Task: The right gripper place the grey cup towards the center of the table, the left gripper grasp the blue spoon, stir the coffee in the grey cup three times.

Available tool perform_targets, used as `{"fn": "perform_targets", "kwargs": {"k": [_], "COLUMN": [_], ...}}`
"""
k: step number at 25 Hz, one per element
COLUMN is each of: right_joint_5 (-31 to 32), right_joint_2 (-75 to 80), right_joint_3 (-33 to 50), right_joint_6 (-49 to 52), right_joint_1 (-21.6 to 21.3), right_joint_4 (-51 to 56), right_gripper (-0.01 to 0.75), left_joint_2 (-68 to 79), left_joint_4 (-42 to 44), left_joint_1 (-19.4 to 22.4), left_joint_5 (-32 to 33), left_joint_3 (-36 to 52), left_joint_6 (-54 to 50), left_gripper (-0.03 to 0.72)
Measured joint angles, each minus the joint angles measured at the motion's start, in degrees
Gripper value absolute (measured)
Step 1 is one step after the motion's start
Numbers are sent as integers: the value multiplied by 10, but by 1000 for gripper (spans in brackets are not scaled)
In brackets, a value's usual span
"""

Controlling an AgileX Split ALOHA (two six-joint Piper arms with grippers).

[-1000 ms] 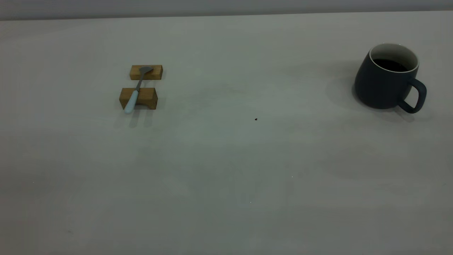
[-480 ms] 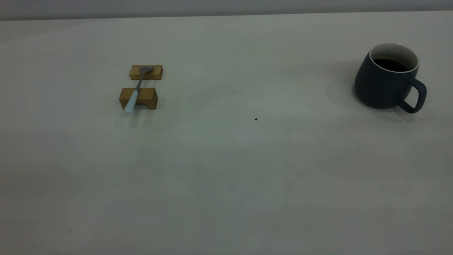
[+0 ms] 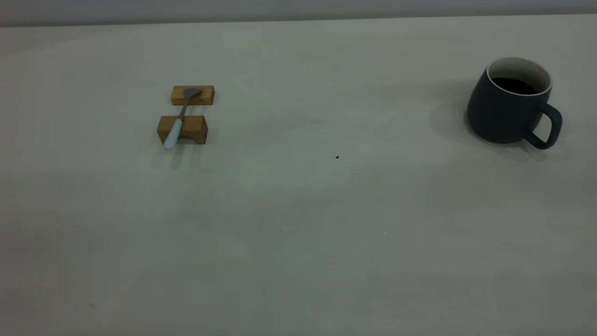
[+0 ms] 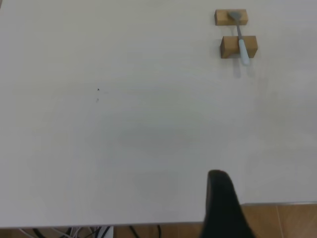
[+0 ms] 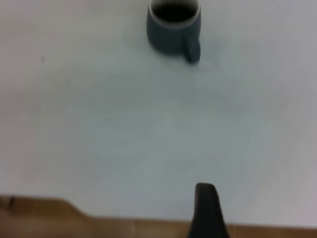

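Note:
The grey cup (image 3: pixel 506 112) stands upright at the far right of the table (image 3: pixel 298 210), its handle toward the right, with dark coffee (image 3: pixel 513 85) inside. At the left, the blue spoon (image 3: pixel 179 119) lies across two tan wooden blocks, its pale handle toward the front. Neither gripper shows in the exterior view. In the left wrist view, the black tip of my left gripper (image 4: pixel 220 198) hangs at the table's near edge, far from the blue spoon (image 4: pixel 241 42). My right gripper (image 5: pixel 205 208) is likewise at the table's edge, well short of the grey cup (image 5: pixel 173 29).
The two wooden blocks (image 3: pixel 192 95) (image 3: pixel 183 129) sit one behind the other under the spoon. A tiny dark speck (image 3: pixel 337 157) lies near the table's middle. A wooden floor (image 4: pixel 282 220) shows past the table's edge.

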Motion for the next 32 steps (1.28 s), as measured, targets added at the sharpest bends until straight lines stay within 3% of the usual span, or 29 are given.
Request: {"fn": "perform_targets", "kwargs": {"k": [4,13,19,25,32], "right_joint_5": [-24,-198,-246,-323,-358], "right_joint_2": [164,409,526,633,770], "right_joint_3": [-32,-38,-40,-47,-123], "right_joint_6": [-16,-117,-177,-221,-225], "right_joint_1": [0,1,2,43,57], "right_joint_4": [2,48,59,59,19], "right_gripper": [592,592,592,592,592], "left_joint_2": [0,0,0,0,0], "left_joint_4": [0,0,0,0,0], "left_joint_1": [0,0,0,0,0], "left_joint_5": [0,0,0,0,0], "left_joint_3": [0,0,0,0,0], "left_joint_6": [0,0,0,0,0], "left_gripper": [527,527,527,527,527]}}
